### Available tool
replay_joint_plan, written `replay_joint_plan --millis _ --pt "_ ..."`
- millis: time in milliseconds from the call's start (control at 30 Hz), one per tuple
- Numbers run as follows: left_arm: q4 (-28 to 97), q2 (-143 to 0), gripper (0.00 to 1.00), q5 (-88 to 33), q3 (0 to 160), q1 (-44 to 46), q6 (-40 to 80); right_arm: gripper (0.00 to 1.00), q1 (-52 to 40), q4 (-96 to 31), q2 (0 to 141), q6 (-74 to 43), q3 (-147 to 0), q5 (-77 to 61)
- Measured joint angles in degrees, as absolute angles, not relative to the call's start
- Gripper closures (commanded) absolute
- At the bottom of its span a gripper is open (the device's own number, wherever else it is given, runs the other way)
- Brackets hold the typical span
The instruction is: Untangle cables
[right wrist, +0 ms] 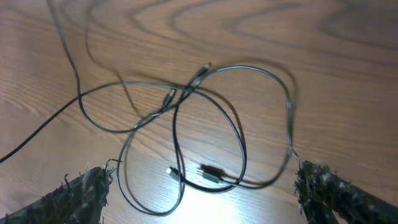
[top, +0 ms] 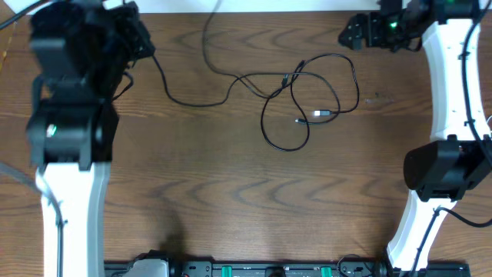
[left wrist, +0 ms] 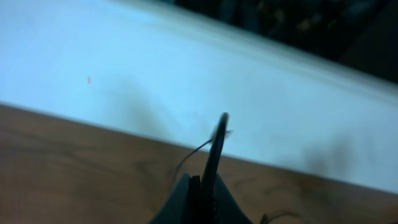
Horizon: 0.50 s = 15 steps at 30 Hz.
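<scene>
Left gripper (left wrist: 200, 186) pinches one black cable (left wrist: 214, 146) at the far-left corner of the worktop (top: 231, 200), my right gripper (right wrist: 202, 177) hangs spread over the cables (right wrist: 183, 93), knotted mid-worktop, so I judge untangling barely begun.

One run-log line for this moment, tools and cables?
left tool: shut on black cable | right tool: open over tangle | tangle: lying on table

My surface (top: 231, 200) is warm brown, streaked with darker wood grain. The cables (top: 307, 100) under my right pincer (right wrist: 202, 177) are black, with one plug (top: 323, 114) silvery. That pincer's fingers (right wrist: 81, 193) are dark, flecked grey-green. My left pincer (left wrist: 202, 190) is black, like the cable it grips. Beyond it runs a pale bluish-white band (left wrist: 155, 56). My arms (top: 450, 69) are white with black joints.
</scene>
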State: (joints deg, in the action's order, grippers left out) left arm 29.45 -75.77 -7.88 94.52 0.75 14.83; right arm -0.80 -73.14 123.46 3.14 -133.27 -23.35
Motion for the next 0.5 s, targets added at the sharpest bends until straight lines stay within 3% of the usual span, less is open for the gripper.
replay_joint_plan --millis 333,500 --pt "35.09 -73.52 0.92 -7.11 94.52 0.75 15.0 0.13 -6.92 -66.87 123.46 -0.03 -126.39 -23.03" --pt "41.76 -75.92 0.92 -5.78 94.5 0.75 15.0 0.24 -8.05 -65.12 123.46 -1.43 -121.8 -21.04"
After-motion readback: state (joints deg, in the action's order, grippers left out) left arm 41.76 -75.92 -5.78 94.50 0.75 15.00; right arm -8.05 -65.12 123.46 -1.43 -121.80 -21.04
